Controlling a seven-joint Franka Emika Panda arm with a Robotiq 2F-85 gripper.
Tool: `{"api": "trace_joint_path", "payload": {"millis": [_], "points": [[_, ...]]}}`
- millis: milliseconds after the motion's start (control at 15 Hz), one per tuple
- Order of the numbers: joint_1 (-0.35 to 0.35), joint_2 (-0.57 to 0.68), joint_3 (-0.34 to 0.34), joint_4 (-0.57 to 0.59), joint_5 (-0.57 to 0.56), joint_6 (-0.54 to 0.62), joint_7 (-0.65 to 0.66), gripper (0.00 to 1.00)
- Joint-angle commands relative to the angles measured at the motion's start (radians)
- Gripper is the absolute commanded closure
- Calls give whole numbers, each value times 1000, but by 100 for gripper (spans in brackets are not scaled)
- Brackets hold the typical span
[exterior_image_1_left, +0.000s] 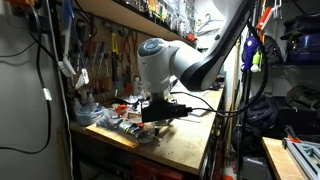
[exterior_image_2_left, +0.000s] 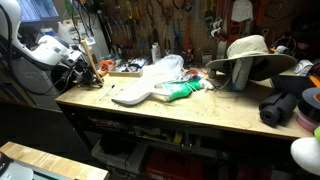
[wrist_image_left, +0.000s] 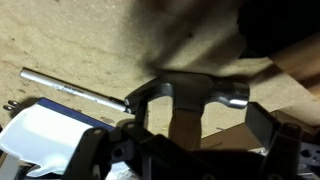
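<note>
Wooden bench (wrist_image_left: 60, 40) lies under my gripper (wrist_image_left: 181, 135). My fingers are spread wide. The hammer (wrist_image_left: 195, 95) has its handle between them and its steel head just ahead of the tips. A thin rod (wrist_image_left: 70, 88) lies ahead, to the left.

Wooden workbench (exterior_image_2_left: 200, 118) carries sun hat (exterior_image_2_left: 250, 52), crumpled plastic bag (exterior_image_2_left: 165, 70), green packet (exterior_image_2_left: 180, 92), black pouch (exterior_image_2_left: 283, 106), hammer (wrist_image_left: 200, 95), metal rod (wrist_image_left: 70, 88)
</note>
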Motion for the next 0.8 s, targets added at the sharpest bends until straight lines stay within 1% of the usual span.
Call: {"api": "trace_joint_path", "payload": {"millis": [0,133,200,267,333,400,533,600,733], "points": [[21,14,-17,3,-30,12,33,30],[23,10,-16,1,-30,12,32,48],[24,7,-16,2,-29,11,32,53],[23,4,-15,0,-25,10,28,54],[22,-1,-14,-1,-21,9,26,58],[21,-7,-14,-6,-17,7,21,68],[16,-30,-15,-17,-5,8,10,86],[9,-55,-14,-26,8,12,-4,90],[-3,-91,-17,-42,25,21,-18,93]]}}
